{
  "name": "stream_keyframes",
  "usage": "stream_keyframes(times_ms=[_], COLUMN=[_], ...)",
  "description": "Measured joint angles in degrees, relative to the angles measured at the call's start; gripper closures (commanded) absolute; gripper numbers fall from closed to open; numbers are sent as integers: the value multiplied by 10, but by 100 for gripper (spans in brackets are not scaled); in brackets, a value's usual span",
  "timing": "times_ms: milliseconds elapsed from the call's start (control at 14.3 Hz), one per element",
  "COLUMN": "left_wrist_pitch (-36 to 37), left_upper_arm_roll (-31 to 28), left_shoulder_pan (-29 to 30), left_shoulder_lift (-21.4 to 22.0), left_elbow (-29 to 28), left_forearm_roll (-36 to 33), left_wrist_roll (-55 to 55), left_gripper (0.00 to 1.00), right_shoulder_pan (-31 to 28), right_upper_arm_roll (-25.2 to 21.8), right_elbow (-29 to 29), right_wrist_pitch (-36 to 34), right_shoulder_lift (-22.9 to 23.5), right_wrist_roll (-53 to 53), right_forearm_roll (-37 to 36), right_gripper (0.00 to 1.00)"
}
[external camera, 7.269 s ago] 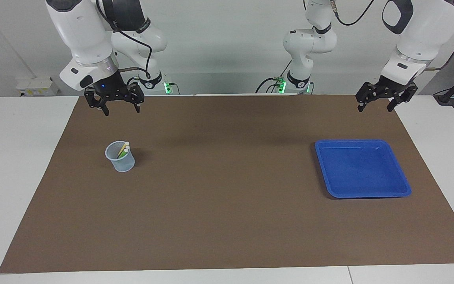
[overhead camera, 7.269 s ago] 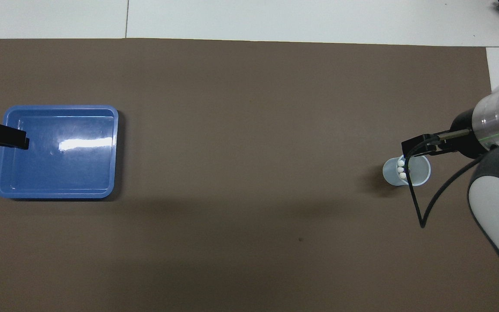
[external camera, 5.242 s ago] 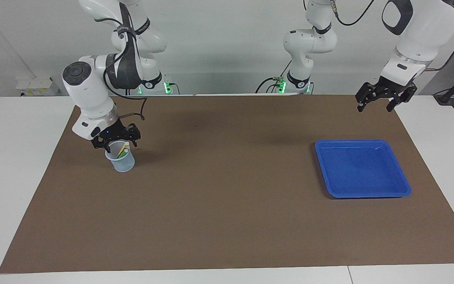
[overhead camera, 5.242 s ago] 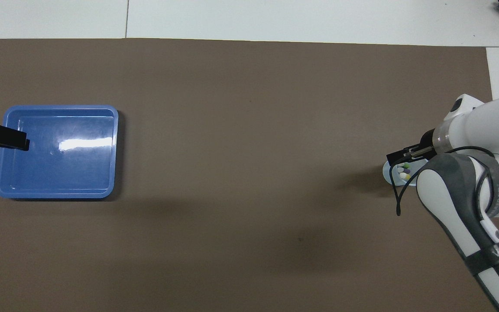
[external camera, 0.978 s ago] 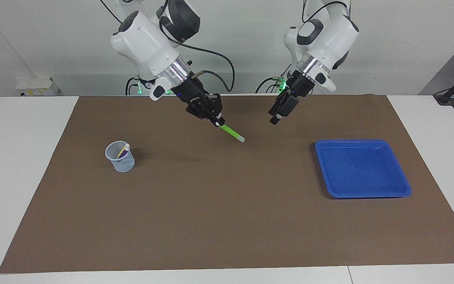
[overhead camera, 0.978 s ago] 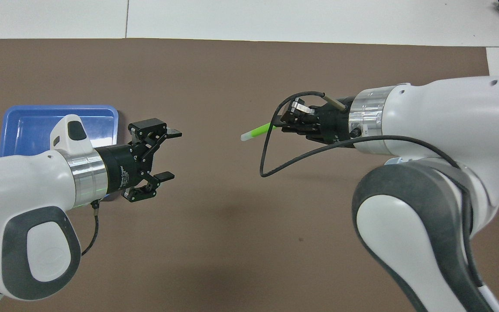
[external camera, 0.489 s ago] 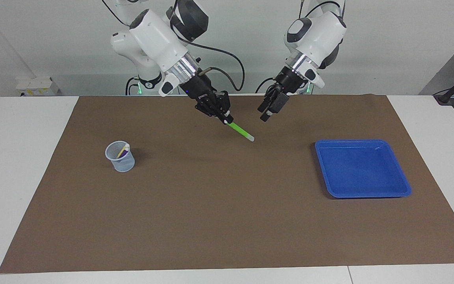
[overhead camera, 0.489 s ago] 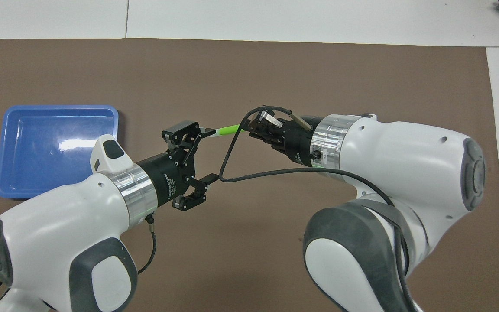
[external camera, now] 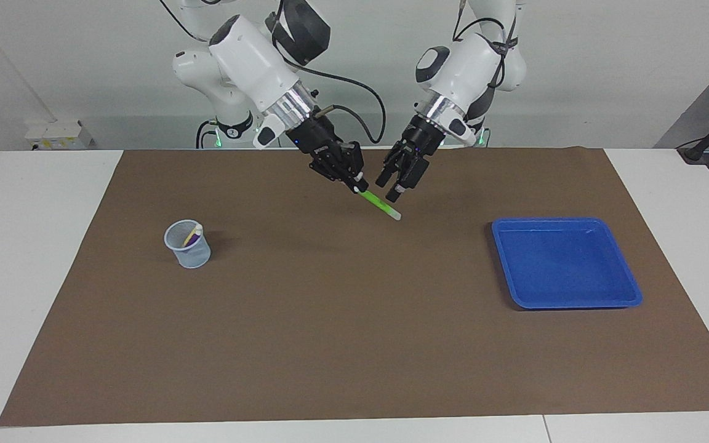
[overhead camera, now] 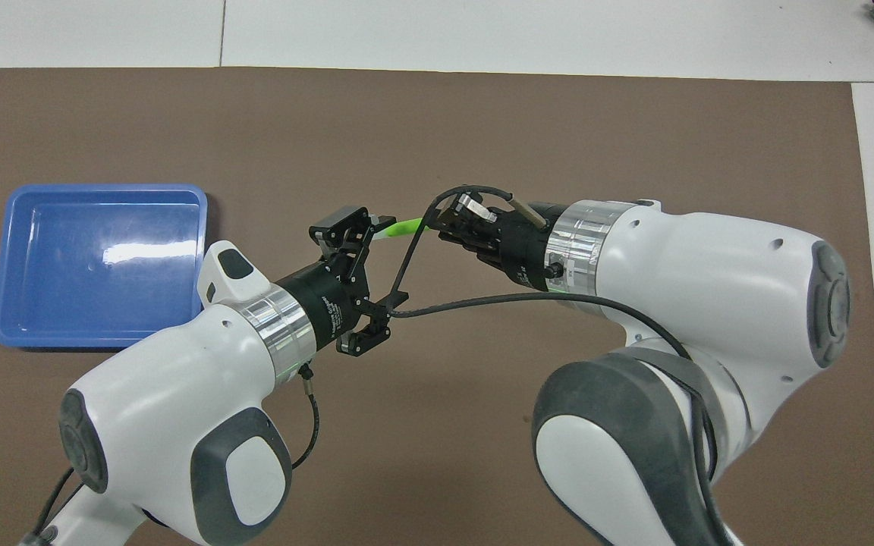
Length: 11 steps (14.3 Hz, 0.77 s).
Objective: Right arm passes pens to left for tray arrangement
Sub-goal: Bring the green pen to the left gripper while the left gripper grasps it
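Brown-matted worktop (external camera: 354,344), seen from across and from above. Two white arms leaning in over its middle, meeting up in the air.

Right arm (external camera: 250,49) reaching in with its claw (external camera: 354,181) clenched on a green pen (external camera: 382,208), held slanting down, pale tip lowest and pointing toward the left arm's end of the worktop.

Left arm (external camera: 465,61) angled to meet it, its claw (external camera: 394,187) released, fingers spread wide on either side of the pen's free end. From across, one fingertip just beside the pen; whether touching, impossible to tell. From above, upper finger (overhead camera: 342,220) overlapping the pen's pale end.

Blue tray (external camera: 567,261) flat on the mat toward the left arm's end, well apart from both claws, nothing in it.

Pale mesh cup (external camera: 188,245) upright toward the right arm's end, holding a yellow pen (external camera: 191,234) and a purple pen (external camera: 189,240), both leaning, tips above the rim.
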State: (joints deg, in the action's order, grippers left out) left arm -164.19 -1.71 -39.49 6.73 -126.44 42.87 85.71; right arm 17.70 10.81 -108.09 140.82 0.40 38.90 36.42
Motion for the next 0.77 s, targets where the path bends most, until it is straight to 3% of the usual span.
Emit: stream_keyframes(times_ms=[349, 769], left_wrist_pitch=[-15, -39], left_upper_arm_roll=[0, 1], left_shoulder_pan=[0, -2], left_shoulder_lift=[-18, -27], left_elbow=[16, 17], left_forearm_roll=[9, 25], left_wrist_roll=[0, 1], left_gripper=[19, 23], right_shoulder_pan=[0, 0], right_upper_arm_roll=[0, 0], right_elbow=[0, 0], right_wrist_pitch=[0, 0], right_shoulder_lift=[0, 0], right_wrist_roll=[0, 0], right_forearm_roll=[12, 12], right_gripper=[100, 100])
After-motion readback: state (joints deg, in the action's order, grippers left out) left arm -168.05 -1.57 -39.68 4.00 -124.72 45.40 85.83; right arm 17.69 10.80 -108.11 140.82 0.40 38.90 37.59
